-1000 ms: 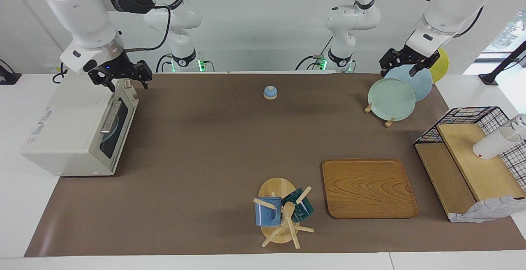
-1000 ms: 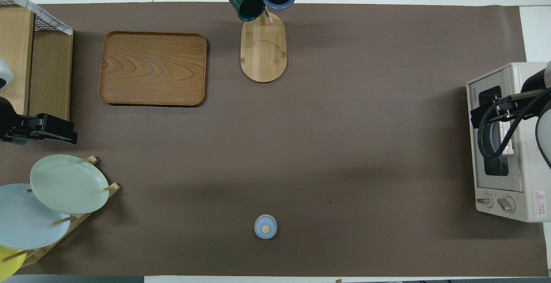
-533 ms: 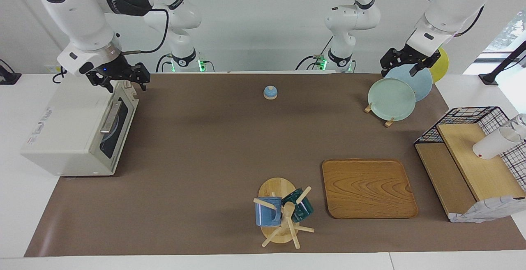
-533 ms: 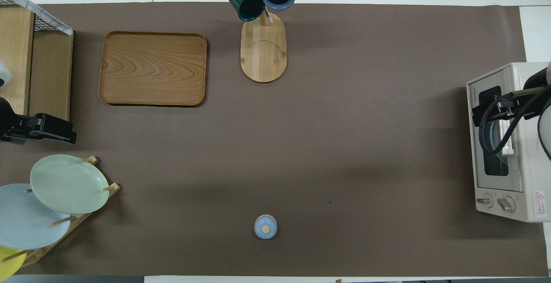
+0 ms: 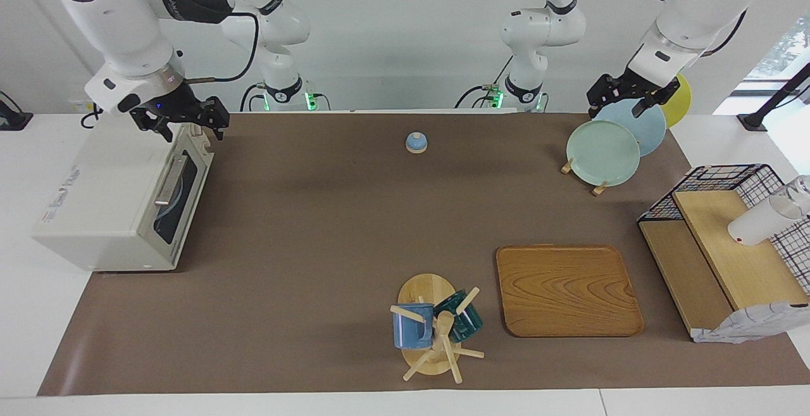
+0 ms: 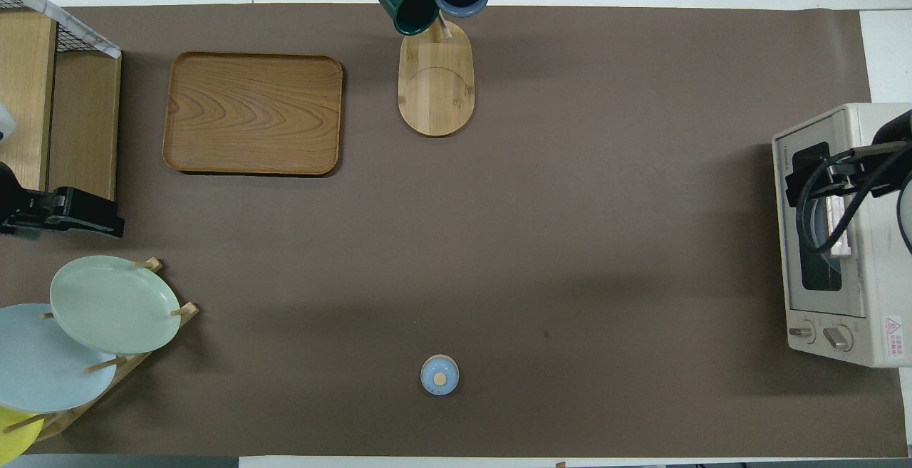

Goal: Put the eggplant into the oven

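Observation:
No eggplant shows in either view. The off-white oven (image 5: 107,201) stands at the right arm's end of the table with its glass door closed and its bar handle (image 5: 168,182) facing the table's middle; something pale and round shows dimly through the glass. My right gripper (image 5: 187,125) hangs open and empty just over the door's top edge, at the oven's end nearer the robots. From overhead it (image 6: 819,177) covers part of the oven (image 6: 873,297). My left gripper (image 5: 621,100) waits open and empty over the plate rack (image 5: 602,152).
A small blue lid (image 5: 416,142) lies near the robots at mid-table. A wooden tray (image 5: 566,289) and a mug tree (image 5: 433,330) with two mugs stand at the end farthest from the robots. A wire-and-wood shelf (image 5: 721,245) with a white cup (image 5: 762,221) is at the left arm's end.
My right gripper has barely moved. The left gripper has barely shifted.

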Action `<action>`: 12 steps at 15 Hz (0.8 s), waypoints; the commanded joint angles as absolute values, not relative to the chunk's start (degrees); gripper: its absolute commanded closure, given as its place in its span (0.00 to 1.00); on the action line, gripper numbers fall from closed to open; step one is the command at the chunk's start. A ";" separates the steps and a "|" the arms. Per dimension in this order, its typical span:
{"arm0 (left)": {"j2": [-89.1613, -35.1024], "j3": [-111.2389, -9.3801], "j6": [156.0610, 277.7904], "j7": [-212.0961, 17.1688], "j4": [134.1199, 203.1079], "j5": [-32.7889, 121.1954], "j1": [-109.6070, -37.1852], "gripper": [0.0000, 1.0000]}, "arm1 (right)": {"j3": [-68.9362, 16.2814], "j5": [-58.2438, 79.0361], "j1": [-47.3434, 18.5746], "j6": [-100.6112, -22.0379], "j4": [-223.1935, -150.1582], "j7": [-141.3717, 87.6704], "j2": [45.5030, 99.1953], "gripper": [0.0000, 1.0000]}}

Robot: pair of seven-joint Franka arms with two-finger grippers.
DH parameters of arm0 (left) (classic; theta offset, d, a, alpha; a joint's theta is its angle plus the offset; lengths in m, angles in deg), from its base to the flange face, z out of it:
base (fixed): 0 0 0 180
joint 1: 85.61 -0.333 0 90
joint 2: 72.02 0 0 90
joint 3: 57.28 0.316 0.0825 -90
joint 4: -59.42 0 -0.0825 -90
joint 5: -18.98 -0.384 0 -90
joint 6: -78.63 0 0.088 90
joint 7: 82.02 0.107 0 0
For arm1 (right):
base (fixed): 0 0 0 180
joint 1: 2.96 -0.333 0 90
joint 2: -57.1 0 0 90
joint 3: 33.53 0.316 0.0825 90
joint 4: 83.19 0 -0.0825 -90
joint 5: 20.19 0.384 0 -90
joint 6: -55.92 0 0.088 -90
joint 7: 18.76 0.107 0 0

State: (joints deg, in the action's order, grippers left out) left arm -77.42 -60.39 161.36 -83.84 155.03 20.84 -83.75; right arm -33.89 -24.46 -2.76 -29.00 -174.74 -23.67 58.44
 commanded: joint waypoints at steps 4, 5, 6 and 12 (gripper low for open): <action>-78.17 -60.53 161.16 -84.04 155.22 20.91 -84.29 0.00 | -38.71 -23.09 -7.09 -27.93 -173.89 -22.63 58.33 0.00; -78.17 -60.53 161.16 -84.04 155.22 20.91 -84.29 0.00 | -38.71 -23.01 -7.09 -27.93 -173.98 -22.63 58.15 0.00; -78.17 -60.53 161.16 -84.04 155.22 20.91 -84.29 0.00 | -38.71 -23.01 -7.09 -27.93 -174.24 -22.63 57.98 0.00; -78.17 -60.53 161.07 -84.04 155.22 20.91 -84.29 0.00 | -38.98 -22.92 -7.09 -28.19 -174.51 -22.81 57.89 0.00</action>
